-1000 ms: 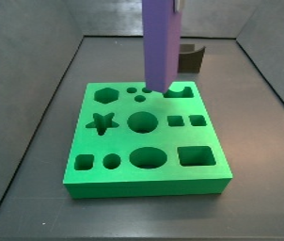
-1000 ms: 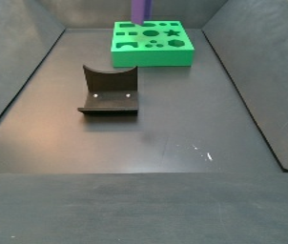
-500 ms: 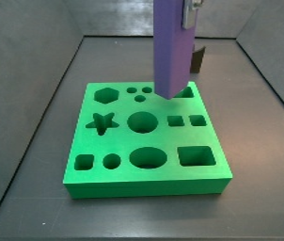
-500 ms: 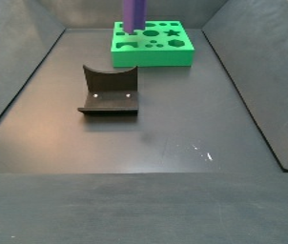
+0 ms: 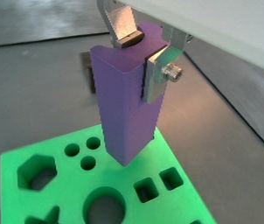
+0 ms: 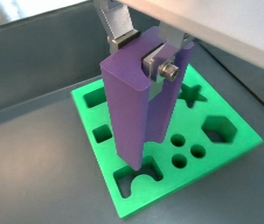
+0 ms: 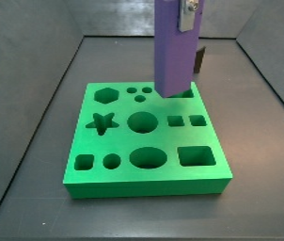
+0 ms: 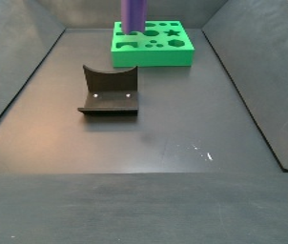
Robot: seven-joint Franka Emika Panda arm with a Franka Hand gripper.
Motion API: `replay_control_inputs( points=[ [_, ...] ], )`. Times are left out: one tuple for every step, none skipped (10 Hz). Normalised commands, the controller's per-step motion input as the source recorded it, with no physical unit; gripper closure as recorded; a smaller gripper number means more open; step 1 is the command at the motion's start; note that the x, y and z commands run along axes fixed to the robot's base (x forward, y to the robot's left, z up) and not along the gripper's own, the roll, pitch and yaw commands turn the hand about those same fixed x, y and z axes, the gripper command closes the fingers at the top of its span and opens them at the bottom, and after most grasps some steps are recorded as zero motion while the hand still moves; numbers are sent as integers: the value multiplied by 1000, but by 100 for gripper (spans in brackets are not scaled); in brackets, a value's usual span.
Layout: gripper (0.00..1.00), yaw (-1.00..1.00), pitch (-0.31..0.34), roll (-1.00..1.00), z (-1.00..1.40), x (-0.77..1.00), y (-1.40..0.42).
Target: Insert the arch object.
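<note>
One end effector [image 5: 145, 54], one purple bar [image 7: 174, 52], one green board [image 7: 145, 141], one fixture [image 8: 109, 91]

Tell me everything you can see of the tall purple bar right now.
The purple bar is a tall, smooth, matte block of plain colour, held upright. The gripper is clamped on its upper end, silver fingers on opposite faces. Its lower end hangs above the green board, over the arch-shaped hole at the edge, apparently not touching.

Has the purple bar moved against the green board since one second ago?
Yes. In a side view the purple bar, held in the end effector, now ends lower, above the green board, nearer its far right corner.
</note>
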Motion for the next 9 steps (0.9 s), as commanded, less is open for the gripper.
replay_control_inputs(
  points=[
    [100, -1000, -34, 130, -94, 14, 0],
    [100, -711, -30, 214, -229, 400, 0],
    [100, -586, 0, 301, -417, 483, 0],
    [100, -537, 0, 229, -651, 517, 0],
    [100, -363, 0, 213, -523, 469, 40],
    [100, -66, 44, 100, -46, 0, 97],
    [100, 0, 13, 0, -71, 0, 146],
    [100, 0, 0, -80, -77, -34, 254],
    [100, 43, 0, -377, -14, -191, 320]
  ],
)
